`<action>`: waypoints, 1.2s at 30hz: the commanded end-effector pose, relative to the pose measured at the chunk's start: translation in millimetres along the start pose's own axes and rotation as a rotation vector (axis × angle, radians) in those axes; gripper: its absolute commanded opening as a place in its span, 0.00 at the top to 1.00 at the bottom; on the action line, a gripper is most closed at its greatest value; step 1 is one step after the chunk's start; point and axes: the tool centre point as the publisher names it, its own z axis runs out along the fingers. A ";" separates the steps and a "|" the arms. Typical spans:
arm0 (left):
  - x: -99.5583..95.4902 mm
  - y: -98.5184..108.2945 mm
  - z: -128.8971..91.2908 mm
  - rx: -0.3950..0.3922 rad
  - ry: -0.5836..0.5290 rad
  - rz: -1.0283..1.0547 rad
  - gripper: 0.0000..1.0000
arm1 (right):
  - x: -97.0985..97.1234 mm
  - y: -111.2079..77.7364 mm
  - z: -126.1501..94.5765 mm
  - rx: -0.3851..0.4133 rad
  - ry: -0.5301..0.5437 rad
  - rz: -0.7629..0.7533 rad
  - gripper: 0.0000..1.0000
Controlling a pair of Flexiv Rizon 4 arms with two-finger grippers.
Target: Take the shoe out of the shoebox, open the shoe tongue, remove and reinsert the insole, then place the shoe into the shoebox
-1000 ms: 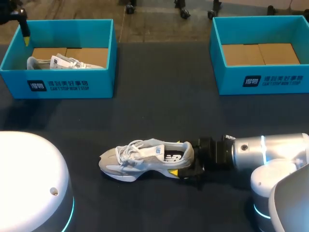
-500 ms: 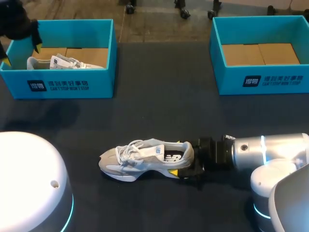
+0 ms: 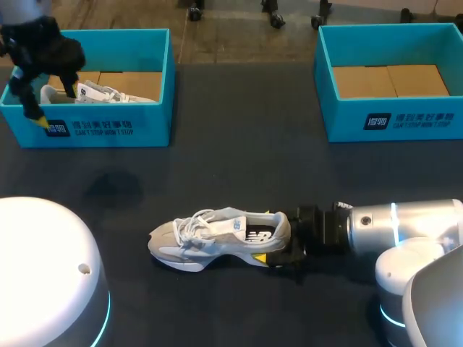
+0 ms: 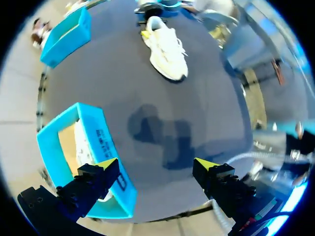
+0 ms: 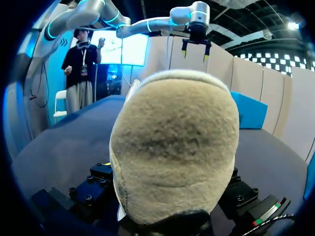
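Right wrist view: shoe (image 5: pixel 174 147) hides the right fingers (image 3: pixel 259 255) clamping its heel; left fingers (image 4: pixel 106 164) spread wide, empty.

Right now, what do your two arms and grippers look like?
Both arms are smooth, rounded, silver-white tubes with glowing light-blue rings at the joints: the left arm and the right arm. Each ends in a black, blocky gripper with two fingers tipped bright yellow: the left gripper, the right gripper. The right one bears a small red-and-green stripe.
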 end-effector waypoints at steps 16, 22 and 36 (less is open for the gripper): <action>32.9 -57.3 20.6 -0.074 0.148 -1.222 0.00 | -0.6 -1.2 3.6 0.001 -0.002 -0.001 1.00; 67.9 -103.4 23.9 -0.036 0.097 -1.512 0.00 | -0.6 -1.2 3.6 0.001 -0.002 -0.001 1.00; 68.8 -191.4 43.6 -0.033 0.080 -1.801 0.00 | -0.6 -1.2 3.6 0.001 -0.002 -0.001 1.00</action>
